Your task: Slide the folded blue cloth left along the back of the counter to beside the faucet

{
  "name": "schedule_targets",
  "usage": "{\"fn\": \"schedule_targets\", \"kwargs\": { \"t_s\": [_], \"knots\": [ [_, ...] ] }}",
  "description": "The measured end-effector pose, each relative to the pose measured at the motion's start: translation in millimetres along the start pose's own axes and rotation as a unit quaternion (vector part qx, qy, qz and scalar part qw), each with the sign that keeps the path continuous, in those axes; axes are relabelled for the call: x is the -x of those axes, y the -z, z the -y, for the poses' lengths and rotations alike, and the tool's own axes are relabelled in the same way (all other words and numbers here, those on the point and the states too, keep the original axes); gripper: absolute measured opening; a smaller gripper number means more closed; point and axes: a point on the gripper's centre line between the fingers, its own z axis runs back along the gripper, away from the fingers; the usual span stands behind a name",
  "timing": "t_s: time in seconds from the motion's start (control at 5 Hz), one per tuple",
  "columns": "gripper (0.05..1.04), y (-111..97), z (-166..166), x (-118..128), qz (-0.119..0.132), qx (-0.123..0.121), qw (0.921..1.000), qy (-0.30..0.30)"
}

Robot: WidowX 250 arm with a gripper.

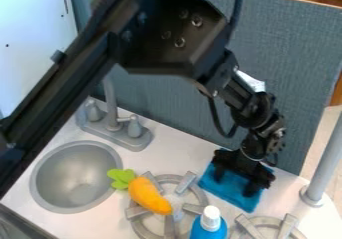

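By the bench's back edge, beside the upright panel [294,88], the black gripper [235,181] hangs with its fingers spread over the blue cloth [231,194]. There's bare bench [290,195] between the cloth and the grey pole [324,165]; the burner [185,183] and blue bottle [210,228] crowd its other sides. The cloth's longer way runs roughly along the back edge, slanting from upper left to lower right.
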Motion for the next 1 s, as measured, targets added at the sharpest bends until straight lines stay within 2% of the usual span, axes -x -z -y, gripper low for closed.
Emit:
{"fn": "schedule_targets", "kwargs": {
  "t_s": [0.2, 0.4, 0.8, 1.0],
  "knots": [
    [1.001, 7, -43, -5, -0.012, -0.014, 0.9984, -0.053],
    [1.001, 14, -73, -8, -0.021, -0.026, 0.9953, -0.091],
    [1.001, 17, -117, -24, -0.028, -0.032, 0.988, -0.148],
    [1.001, 18, -118, -23, -0.037, -0.019, 0.9867, -0.157]
  ]
}}
